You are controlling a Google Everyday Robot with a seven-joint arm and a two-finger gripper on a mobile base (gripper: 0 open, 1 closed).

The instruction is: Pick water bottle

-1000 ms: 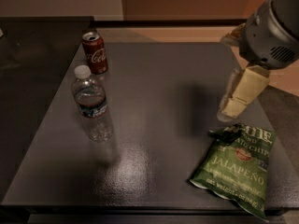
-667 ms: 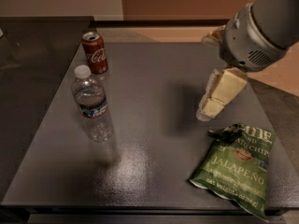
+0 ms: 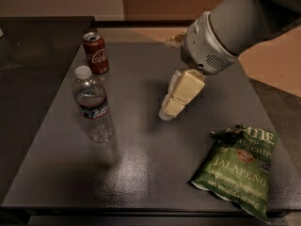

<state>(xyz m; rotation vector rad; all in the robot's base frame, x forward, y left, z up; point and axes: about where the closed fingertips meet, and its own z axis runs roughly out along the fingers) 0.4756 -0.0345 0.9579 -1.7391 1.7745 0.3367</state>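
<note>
My gripper (image 3: pixel 169 111) over table (image 3: pixel 141 182) centre, holds nothing; fully open. Bottle (image 3: pixel 93 105) upright at my 9 o'clock, well apart. Risk: sideways contact on approach likely topples light bottle. Can (image 3: pixel 96 52) near bottle's 12 o'clock; overshoot could clip it.

Dark, matte-textured surface (image 3: pixel 155 173), faint sheen toward front edge. Water bottle (image 3: pixel 92 105) upright on left part. Red Coca-Cola can (image 3: pixel 96 52) upright just behind water bottle, not touching. Green jalapeño chip bag (image 3: pixel 237 166) lying flat, well right of water bottle, nearer front. Gripper (image 3: pixel 169 111) above surface, right of water bottle.
</note>
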